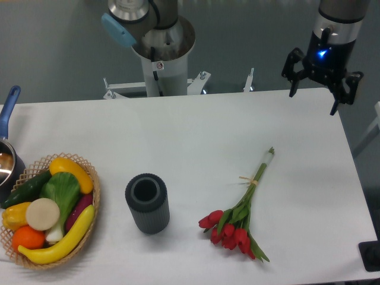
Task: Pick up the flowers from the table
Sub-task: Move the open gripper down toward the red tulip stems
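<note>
To the right of the dark ribbed cylinder (147,203), well apart from it, the flowers (240,217) lie flat on the white counter (196,130): red tulip heads toward the near edge, green stems running up and to the right, a pale band partway along. The hand (321,70) hangs above the counter's far right corner, well away from the bunch, its fingers spread and holding nothing.

The likeliest trouble is the grasp itself. The stems are thin and lie against the surface, so a descent that stops short would close on air, while one that goes too low would press the fingertips into the counter. Closing across the blooms or leaves rather than the stems near the band could crush them or let the bunch pivot and slip out. The stems run diagonally, so fingers not turned across that line may nudge the bunch aside.

Nothing stands between hand and flowers. Far left of the cylinder sits a wicker basket (92,196) of toy fruit and vegetables, with a blue-handled pot (7,155) beyond it.
</note>
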Controlling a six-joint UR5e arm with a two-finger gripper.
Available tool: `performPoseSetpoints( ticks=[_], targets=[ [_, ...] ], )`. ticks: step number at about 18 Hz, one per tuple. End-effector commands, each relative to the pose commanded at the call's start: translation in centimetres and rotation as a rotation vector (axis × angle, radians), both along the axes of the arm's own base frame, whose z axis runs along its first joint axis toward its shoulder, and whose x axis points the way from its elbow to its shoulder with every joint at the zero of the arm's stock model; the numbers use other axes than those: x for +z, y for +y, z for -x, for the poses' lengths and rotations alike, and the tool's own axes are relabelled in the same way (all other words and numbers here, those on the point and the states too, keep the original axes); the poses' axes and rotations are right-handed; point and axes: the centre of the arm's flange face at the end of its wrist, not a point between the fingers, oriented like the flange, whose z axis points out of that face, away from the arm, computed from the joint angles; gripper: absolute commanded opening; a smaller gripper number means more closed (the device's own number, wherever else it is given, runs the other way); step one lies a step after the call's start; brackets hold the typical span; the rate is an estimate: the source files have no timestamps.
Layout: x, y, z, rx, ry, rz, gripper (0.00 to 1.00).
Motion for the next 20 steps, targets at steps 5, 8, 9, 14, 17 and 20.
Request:
performPoseSetpoints(
  ticks=[5, 8, 9, 14, 17, 20],
  targets=[
    [-0.4, 0.3, -0.1, 0.007, -0.022, -0.043, 1.0],
    [-1.6, -0.8, -0.5, 0.041, -0.054, -0.078, 1.0],
    [-1.9, -0.8, -0.4, 0.054, -0.051, -0.085, 1.0],
    [-3.4, 0.3, 0.0, 0.157, -0.083, -0.135, 1.0],
    [-5.3, 2.1, 0.3, 0.222, -0.137, -0.146, 1.0],
    [-9.0, 4.4, 0.6, 0.229, -0.195, -0.113, 1.0]
  ],
)
